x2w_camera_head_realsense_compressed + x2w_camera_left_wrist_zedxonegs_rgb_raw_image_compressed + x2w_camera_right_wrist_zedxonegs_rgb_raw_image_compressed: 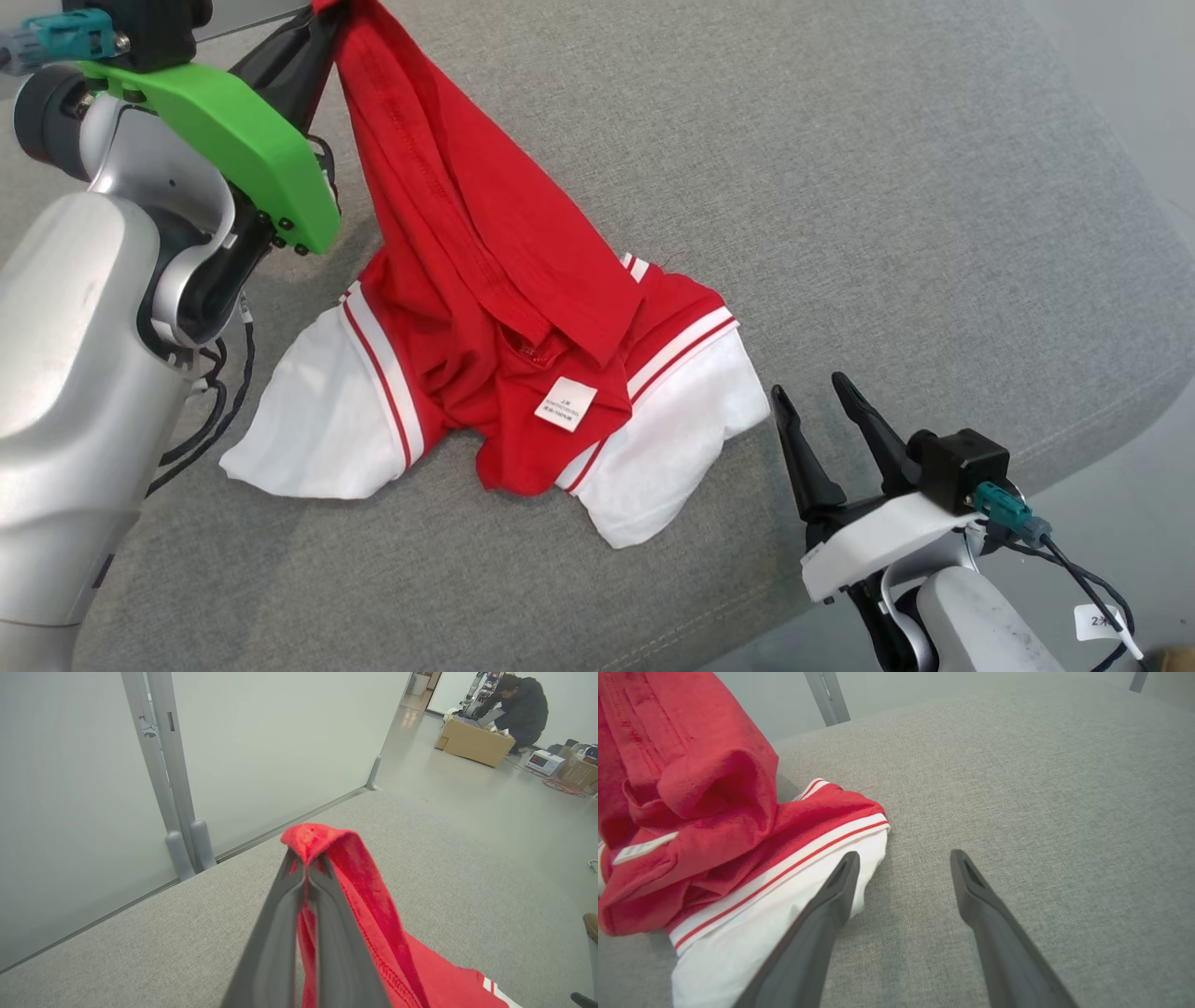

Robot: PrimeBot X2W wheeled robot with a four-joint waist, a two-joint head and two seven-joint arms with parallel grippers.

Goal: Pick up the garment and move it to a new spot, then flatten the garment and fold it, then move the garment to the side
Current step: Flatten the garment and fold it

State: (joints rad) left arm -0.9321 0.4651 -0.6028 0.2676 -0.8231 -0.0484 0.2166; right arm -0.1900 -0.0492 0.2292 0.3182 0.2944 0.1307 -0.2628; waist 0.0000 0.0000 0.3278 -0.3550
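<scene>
1. Left gripper (307,861): the fingers are pressed together and clamped on a red fold of the T-shirt (485,308), which is held raised above the grey upholstered surface (887,187).
2. T-shirt: red fabric is joined to white sections by red-and-white striped trim. The pinched part is drawn up taut toward the upper left of the head view, and the rest is heaped, crumpled, on the surface.
3. White label (566,403): shown face up on the red fabric near the heap's middle.
4. Right gripper (808,385): the fingers are spread apart and nothing is held. It is positioned just beside the white section at the heap's right edge; contact cannot be told.
5. Background, left wrist view: a pale partition panel (261,742) is seen, and a crouching person (523,704) beside a cardboard box (474,742).
</scene>
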